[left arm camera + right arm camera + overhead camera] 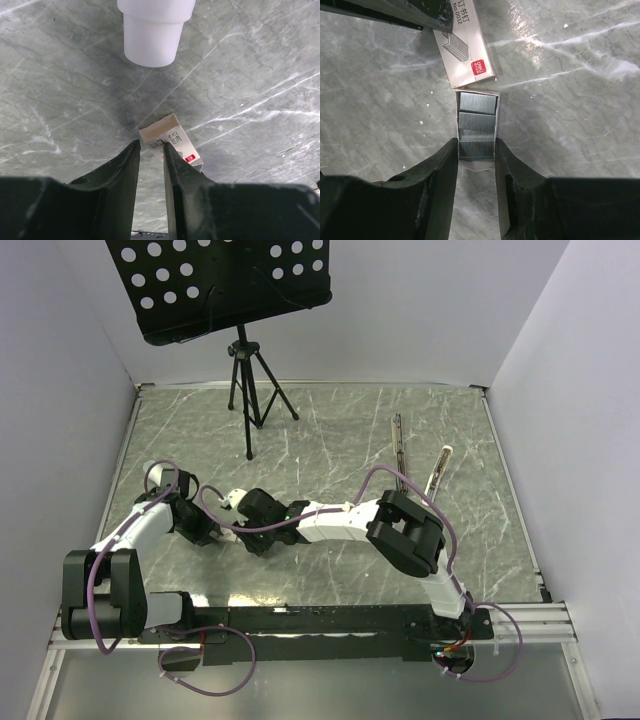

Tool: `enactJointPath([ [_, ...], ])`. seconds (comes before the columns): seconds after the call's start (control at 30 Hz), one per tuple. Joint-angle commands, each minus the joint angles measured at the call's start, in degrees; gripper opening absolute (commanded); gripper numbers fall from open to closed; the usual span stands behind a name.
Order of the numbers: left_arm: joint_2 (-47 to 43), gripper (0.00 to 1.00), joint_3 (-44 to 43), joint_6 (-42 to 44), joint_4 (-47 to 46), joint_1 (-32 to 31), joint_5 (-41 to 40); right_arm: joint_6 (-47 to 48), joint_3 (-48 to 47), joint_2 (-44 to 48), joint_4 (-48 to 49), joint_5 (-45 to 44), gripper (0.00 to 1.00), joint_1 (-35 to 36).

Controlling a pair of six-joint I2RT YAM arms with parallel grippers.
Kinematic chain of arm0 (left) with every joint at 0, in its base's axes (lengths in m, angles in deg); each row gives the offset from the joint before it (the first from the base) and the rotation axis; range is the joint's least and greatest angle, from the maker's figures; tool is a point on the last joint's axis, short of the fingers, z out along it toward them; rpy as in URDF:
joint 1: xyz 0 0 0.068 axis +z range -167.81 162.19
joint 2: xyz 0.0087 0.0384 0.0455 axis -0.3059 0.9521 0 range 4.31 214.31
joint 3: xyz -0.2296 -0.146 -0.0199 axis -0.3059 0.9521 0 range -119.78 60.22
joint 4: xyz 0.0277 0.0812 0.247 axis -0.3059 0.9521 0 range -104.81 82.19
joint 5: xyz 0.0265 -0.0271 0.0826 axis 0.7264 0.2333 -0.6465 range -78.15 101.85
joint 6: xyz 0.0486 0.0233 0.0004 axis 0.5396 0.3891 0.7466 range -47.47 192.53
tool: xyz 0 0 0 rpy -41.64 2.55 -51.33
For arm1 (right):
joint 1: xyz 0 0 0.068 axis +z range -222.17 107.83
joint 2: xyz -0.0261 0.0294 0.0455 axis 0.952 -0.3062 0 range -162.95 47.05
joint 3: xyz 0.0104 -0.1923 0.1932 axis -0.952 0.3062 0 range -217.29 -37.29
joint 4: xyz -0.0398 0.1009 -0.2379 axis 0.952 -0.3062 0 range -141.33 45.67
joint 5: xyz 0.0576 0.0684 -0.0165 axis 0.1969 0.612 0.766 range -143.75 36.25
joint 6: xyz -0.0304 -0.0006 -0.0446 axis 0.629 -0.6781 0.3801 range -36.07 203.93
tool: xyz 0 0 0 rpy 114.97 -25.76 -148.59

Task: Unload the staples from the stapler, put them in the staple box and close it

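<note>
The right gripper (476, 145) is closed on a small cardboard tray (472, 170), one finger pressed to each long side. In the tray lie the staples (477, 120): flat grey metal strips, finely ribbed and faintly shiny, set end to end in a row. Just beyond the tray's far end is its sleeve (465, 45), a white printed card box with a red logo. The left gripper (151, 150) has its jaws nearly together and appears to pinch the sleeve's edge. The tray seems mostly drawn out, its far end just at the sleeve's mouth.

The stapler (438, 468) lies well apart on the right of the table (60, 90), a slim pale length with a thin dark bar (398, 445) beside it. Neither gripper is near it. It is too small in the overhead view to tell whether the two lengths are joined or whether any staples remain inside.

Judging by this, the work now seems to concern the box rather than the stapler. Whether the stapler itself is emptied cannot be confirmed.

The table is hard, glossy grey-green marble-patterned stone. A smooth white part of the right arm hangs just beyond the left gripper.
</note>
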Motion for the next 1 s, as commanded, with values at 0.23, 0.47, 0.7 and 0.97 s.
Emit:
enactJointPath([
  [0.23,-1.1,0.31,-0.3,0.1,0.2,-0.2,-0.5,0.1,-1.4,-0.1,-2.0,-3.7,0.36,-0.6],
  [0.47,-0.9,0.31,-0.3,0.3,0.2,-0.2,-0.5,0.3,-2.6,-1.1,-1.6,-1.8,0.36,-0.7],
  [0.7,-1.2,0.31,-0.3,0.1,0.1,-0.2,-0.5,0.4,-4.2,-2.5,-2.2,-1.0,0.36,-0.6],
  [0.97,-1.0,0.31,-0.3,0.2,0.2,-0.3,-0.5,0.5,-5.5,-3.6,-2.6,-0.2,0.36,-0.5],
])
